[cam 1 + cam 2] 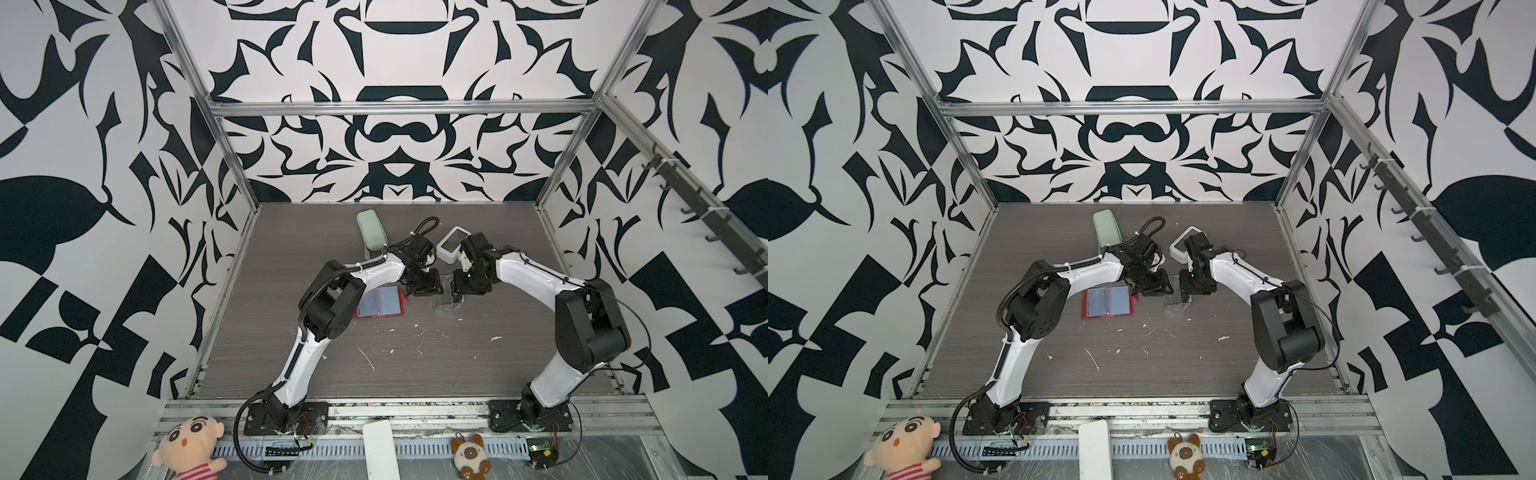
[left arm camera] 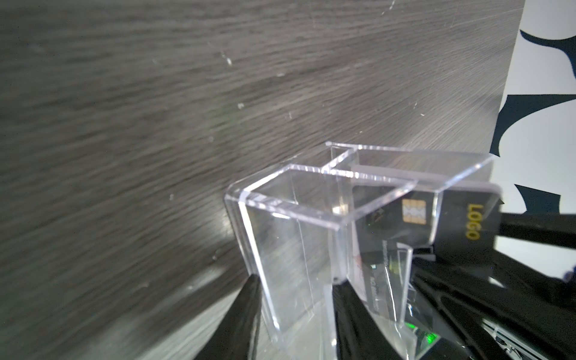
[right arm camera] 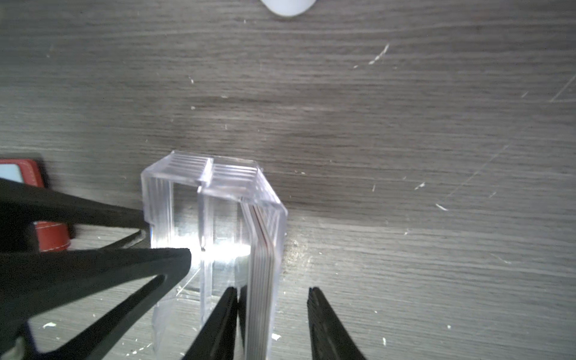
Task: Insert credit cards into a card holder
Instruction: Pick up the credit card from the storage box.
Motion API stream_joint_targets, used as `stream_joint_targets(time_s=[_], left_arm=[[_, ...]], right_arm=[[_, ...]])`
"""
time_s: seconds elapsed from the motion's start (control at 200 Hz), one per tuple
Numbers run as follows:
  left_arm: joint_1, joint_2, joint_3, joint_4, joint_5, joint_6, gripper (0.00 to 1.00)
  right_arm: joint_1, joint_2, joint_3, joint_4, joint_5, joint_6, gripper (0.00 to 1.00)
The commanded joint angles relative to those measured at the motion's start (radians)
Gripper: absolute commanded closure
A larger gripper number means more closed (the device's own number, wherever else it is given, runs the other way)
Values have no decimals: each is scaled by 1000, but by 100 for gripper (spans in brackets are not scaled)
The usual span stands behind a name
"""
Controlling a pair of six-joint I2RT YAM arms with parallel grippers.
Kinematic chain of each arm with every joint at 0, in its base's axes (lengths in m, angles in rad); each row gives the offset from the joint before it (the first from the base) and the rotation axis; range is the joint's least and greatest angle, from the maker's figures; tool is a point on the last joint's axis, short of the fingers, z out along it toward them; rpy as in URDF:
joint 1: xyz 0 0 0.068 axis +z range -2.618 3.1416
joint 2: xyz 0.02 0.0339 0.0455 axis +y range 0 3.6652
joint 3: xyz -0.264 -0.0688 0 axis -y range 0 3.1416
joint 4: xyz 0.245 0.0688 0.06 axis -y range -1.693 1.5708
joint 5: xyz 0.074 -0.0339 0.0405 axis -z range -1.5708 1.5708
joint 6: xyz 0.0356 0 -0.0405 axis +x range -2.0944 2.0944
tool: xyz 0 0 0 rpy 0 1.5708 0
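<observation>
Where legible, "LOGO" on black card (image 2: 458, 227)

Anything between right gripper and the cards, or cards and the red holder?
Right gripper straddles the card stack in the clear stand; only the stand's clear outer wall between. Toward the open red card holder, the stand's divider wall and the left gripper, gripping the stand's holder side, lie in the way.

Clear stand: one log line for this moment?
left gripper holds clear stand | right gripper open around cards | card holder open on table
</observation>
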Motion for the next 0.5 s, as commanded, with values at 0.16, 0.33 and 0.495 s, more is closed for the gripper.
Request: stream_joint_targets(time_s=[0.16,0.33,0.495], left_arm=[[1,20,-21,-37,-31,1,60],[1,20,-23,-36,-33,0,60],[0,22,-24,-36,-33,0,60]], right_arm=[[-2,-59,44,-51,37,-5,64],[-2,-67,49,-61,36,-7,65],[0,-75,50,-68,39,-10,70]])
